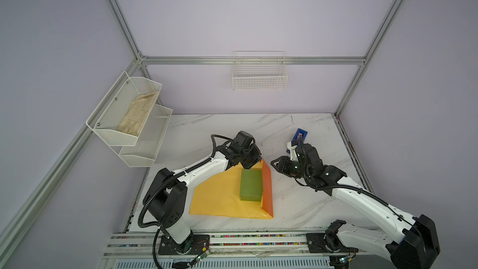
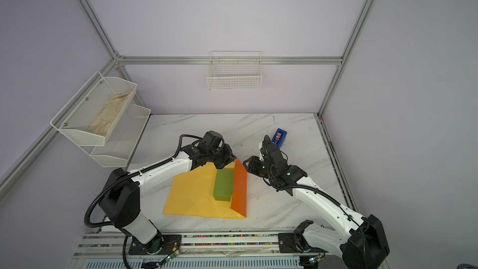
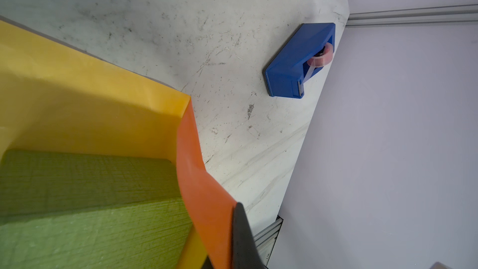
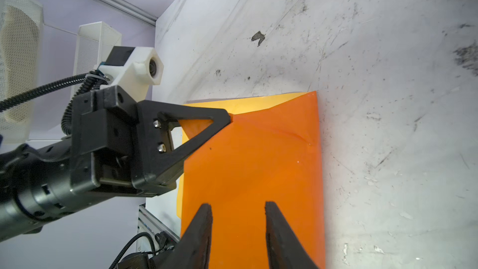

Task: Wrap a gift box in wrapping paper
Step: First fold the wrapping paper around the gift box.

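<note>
The wrapping paper [image 1: 217, 200] lay flat on the marble tabletop [image 1: 297, 203] at lower centre of both top views, yellow face up. The gift box [image 1: 251, 185] sat on the sheet near its right-hand edge in the frame, with its long side running up the frame. The strip of paper to the right of the box was raised against the box's side and showed its glossy orange reverse. The left tool [image 1: 258, 161] was closed on the upper corner of that raised strip, just above the box in the frame. The right wrist view showed the left tool's black finger [image 4: 207, 133] pinched onto the paper's edge where yellow met orange. The left wrist view showed orange paper running alongside one finger [image 3: 240, 234], with the box directly beside the fold. The right tool [image 4: 238, 207] stood with jaws parted, a clear gap between them, pointed at the orange face. In the top views it sat just right of the raised strip. Whether its tips touched the paper could not be established from these angles. A blue tape dispenser [image 1: 300, 135] stood on the tabletop toward the upper right of the work area, well apart from the sheet. A white mesh rack [image 1: 113, 135] at left of frame held a beige cloth [image 1: 137, 115].
</note>
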